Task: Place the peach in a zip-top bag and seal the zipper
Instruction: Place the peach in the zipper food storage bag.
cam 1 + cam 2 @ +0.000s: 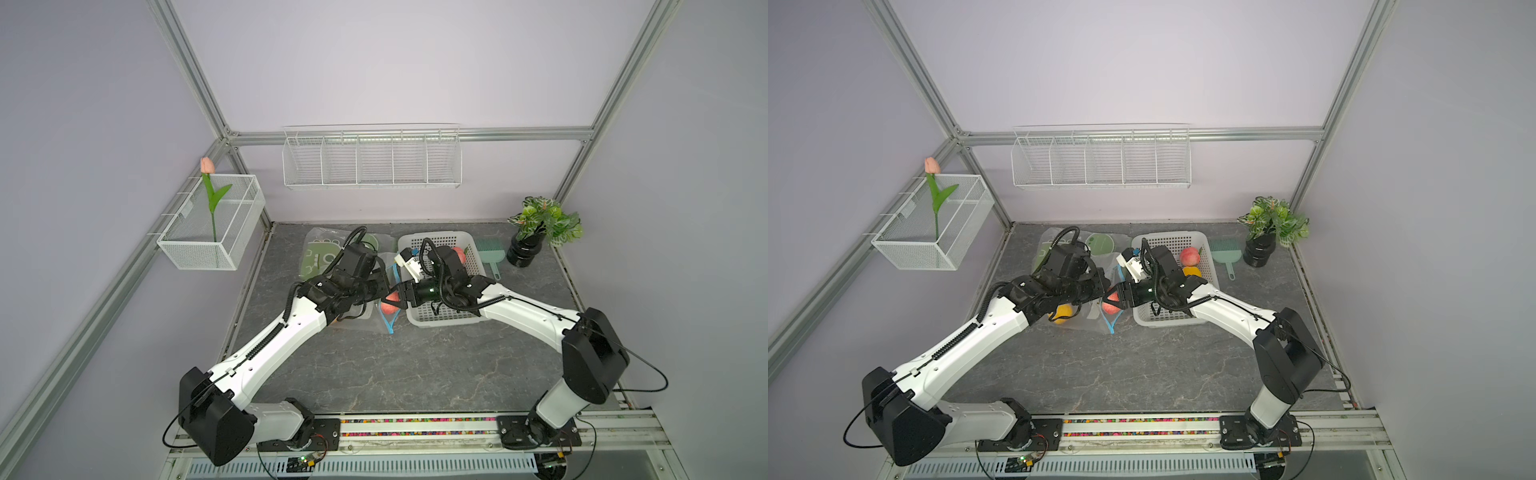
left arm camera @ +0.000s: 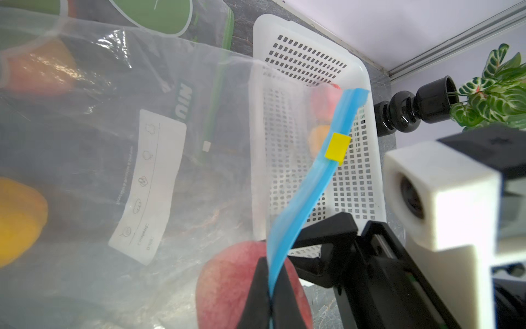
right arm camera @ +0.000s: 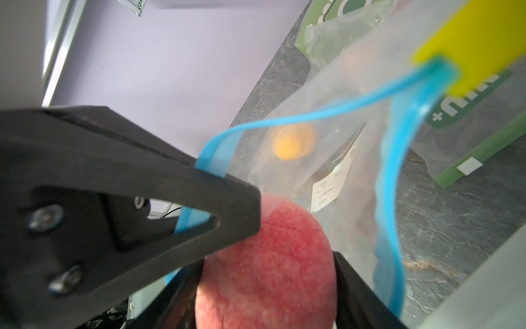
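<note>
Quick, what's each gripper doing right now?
Left gripper: shut on the blue zipper strip.
Right gripper: part open around the peach.

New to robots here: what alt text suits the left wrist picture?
The left hand pinches the blue zip strip of a clear bag, with a red peach close behind. A yellow slider sits on the strip, in front of a white basket.

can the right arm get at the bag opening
Probably yes: left gripper pinches the blue zipper strip, holding the bag open, and the peach in the right gripper sits at its mouth.
</note>
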### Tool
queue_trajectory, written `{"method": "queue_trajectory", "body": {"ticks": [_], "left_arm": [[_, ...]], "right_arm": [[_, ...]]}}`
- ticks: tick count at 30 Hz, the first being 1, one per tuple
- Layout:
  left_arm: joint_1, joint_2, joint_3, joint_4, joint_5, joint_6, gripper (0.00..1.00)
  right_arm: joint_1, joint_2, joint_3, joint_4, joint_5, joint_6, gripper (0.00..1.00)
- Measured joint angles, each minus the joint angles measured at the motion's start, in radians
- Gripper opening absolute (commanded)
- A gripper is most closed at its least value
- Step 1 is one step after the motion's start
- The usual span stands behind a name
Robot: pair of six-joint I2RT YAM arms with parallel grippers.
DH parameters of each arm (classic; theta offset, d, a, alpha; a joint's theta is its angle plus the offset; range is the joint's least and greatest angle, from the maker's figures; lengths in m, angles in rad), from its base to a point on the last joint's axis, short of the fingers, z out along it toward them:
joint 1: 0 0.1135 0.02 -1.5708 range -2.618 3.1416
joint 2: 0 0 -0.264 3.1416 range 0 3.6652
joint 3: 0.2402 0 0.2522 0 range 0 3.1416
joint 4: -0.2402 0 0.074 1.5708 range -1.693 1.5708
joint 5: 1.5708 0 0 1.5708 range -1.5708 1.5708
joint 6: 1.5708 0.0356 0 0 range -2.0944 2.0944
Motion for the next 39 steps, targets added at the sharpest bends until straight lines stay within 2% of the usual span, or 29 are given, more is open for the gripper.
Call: {"method": "queue_trajectory", "body": {"ticks": [13,26,39], "left_arm": [[0.000,-0.057,-0.018,0.008,0.006,-0.047,0.00],[0.000,-0.071,-0.037,0.006,-0.018,-0.053,0.00],[0.000,-0.071,-0.043,0.000,-0.027,-0.053,0.00]], "right_arm": [[0.031,0.017,0.001,0.034,0.172,0.029,0.72],[0.037,0.021,0.001,0.047,0.172,0.006,0.86],[0.037,-0.064,-0.061,0.091,0.202,-0.048,0.85]]}}
